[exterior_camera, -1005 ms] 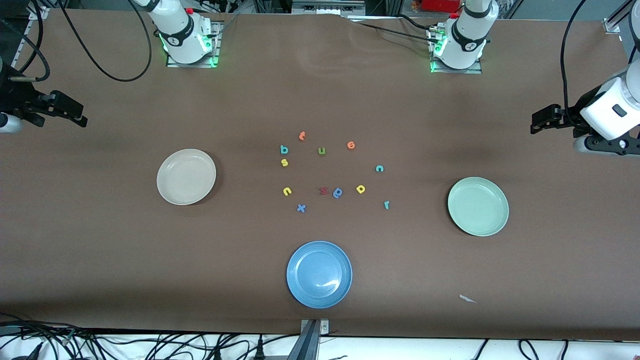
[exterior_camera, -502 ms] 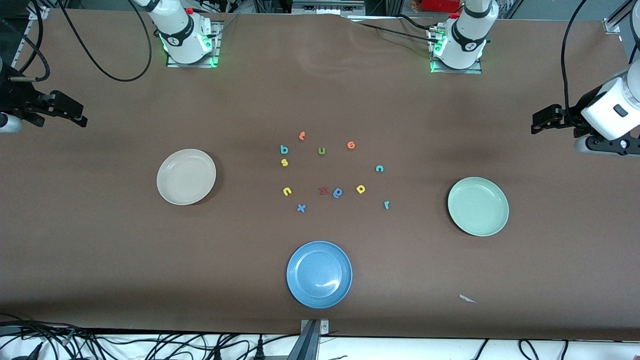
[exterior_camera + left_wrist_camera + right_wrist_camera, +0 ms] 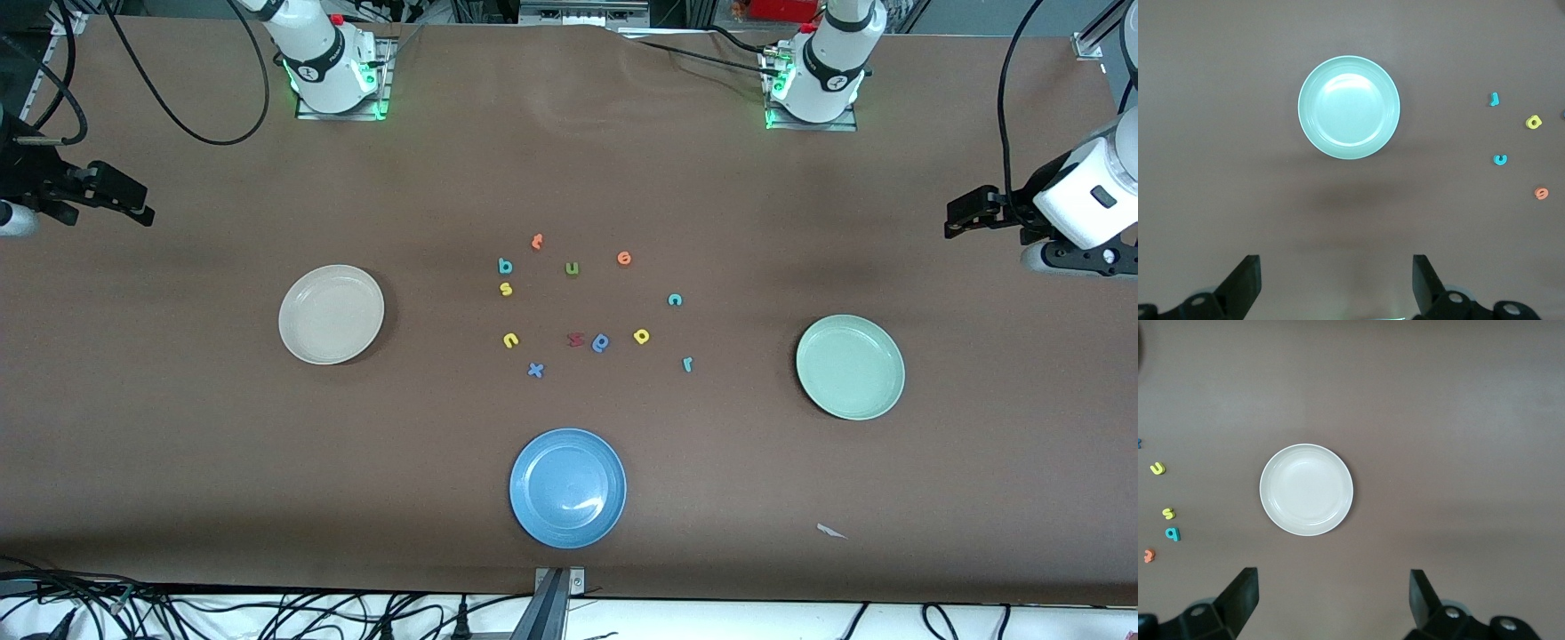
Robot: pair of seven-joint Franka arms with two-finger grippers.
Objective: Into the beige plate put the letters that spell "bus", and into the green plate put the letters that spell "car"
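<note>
The teal "b" [image 3: 505, 265], yellow "s" [image 3: 506, 288] and yellow "u" [image 3: 510, 340] lie on the table mid-way between the plates. The teal "c" [image 3: 675, 300], yellow "a" [image 3: 641, 335] and teal "r" [image 3: 686, 364] lie beside them toward the green plate [image 3: 850, 366]. The beige plate [image 3: 331, 314] holds nothing, and neither does the green one [image 3: 1349, 107]. My left gripper [image 3: 965, 213] hangs open over bare table at the left arm's end. My right gripper [image 3: 124, 200] hangs open over bare table at the right arm's end, with the beige plate [image 3: 1306, 489] in its wrist view.
A blue plate [image 3: 567, 487] sits nearest the front camera. Among the letters lie an orange "t" [image 3: 536, 240], green "u" [image 3: 573, 268], orange "e" [image 3: 624, 258], a dark red letter [image 3: 575, 339], a blue rounded letter [image 3: 601, 343] and a blue "x" [image 3: 535, 370]. A white scrap [image 3: 831, 532] lies near the front edge.
</note>
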